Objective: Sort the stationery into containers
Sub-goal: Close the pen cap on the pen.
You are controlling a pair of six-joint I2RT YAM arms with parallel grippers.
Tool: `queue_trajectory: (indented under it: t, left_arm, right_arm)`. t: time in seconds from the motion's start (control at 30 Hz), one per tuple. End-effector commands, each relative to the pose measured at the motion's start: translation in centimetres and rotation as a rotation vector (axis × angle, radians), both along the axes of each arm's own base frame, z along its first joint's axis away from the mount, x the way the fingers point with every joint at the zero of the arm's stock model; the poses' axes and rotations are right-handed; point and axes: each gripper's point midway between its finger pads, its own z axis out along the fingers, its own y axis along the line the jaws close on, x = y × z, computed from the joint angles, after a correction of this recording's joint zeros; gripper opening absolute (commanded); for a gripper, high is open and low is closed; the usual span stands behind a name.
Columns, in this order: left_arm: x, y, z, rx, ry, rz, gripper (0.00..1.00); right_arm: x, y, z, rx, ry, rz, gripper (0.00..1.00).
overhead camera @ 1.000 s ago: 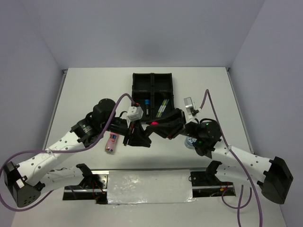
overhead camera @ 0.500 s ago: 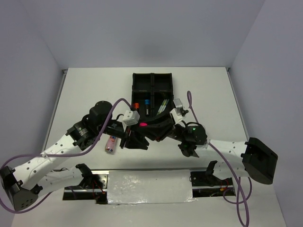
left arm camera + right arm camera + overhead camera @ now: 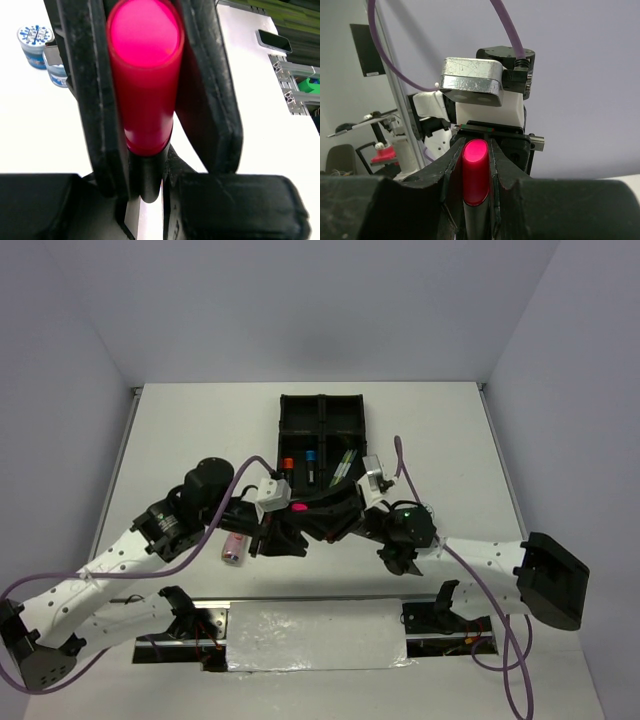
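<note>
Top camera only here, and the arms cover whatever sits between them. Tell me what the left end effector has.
Observer: Left wrist view: the left end effector is clamped on a highlighter by its dark barrel, with fingers pressing both sides.
Operator: Report the right end effector.
Observer: Right wrist view: the right end effector sits either side of the highlighter's pink cap. It grips the cap.
Operator: Find the blue-white rolls; I see none.
Observer: Left wrist view shows both rolls standing upright on the table, next to each other, beyond the fingers.
</note>
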Motion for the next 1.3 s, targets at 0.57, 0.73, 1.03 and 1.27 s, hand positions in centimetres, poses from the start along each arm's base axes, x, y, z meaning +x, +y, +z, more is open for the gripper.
queue_trajectory:
  t: [0.57, 0.73, 1.03, 1.27]
  left_arm:
    - [5.3, 4.2, 25.2, -0.635, -0.544, 0.252, 0.0]
    - [4.2, 3.1, 21.5, -0.595, -0.467, 0.191, 0.0]
    - [4.4, 0.0, 7.6, -0.418, -0.256, 0.218, 0.0]
    - [4.3, -1.5, 0.8, -0.3, -0.139, 0.215, 0.0]
  right_arm:
    - [-12.5, 0.3, -29.7, -1.027, 0.42, 0.462, 0.0]
    - [-10.9, 1.7, -25.7, -0.971, 0.386, 0.374, 0.0]
    - [2.3, 1.6, -6.9, -0.729, 0.392, -0.242, 0.1]
    - [4.9, -1.4, 1.8, -0.528, 0.333, -0.32, 0.62]
